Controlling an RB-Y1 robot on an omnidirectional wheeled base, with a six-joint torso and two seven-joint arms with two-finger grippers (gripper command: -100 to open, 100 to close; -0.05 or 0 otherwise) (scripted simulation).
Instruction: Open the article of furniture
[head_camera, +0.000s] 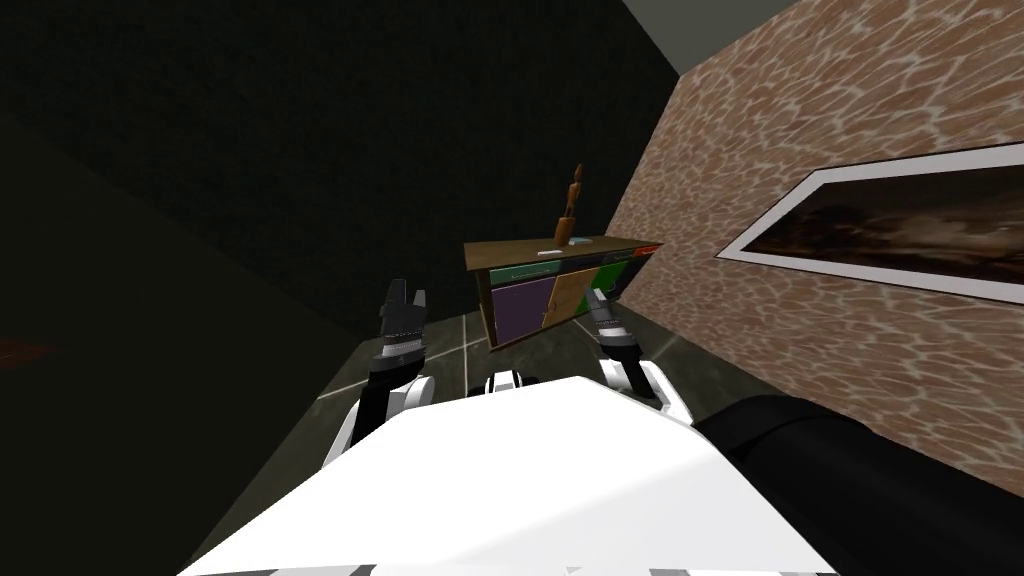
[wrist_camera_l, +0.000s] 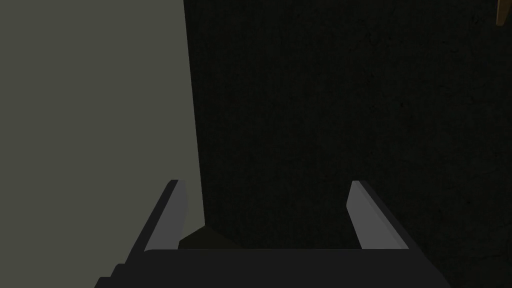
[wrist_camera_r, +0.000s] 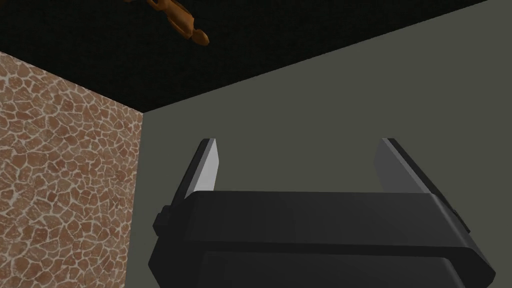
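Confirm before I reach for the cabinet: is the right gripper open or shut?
Open. In the right wrist view, the right gripper has its two fingers standing wide apart, with nothing held between them.

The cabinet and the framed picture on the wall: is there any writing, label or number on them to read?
None can be read.
The cabinet shows plain purple, green and tan panels, no lettering.
The framed picture holds a dark brownish image without words.
The wooden figure on the cabinet bears no label.
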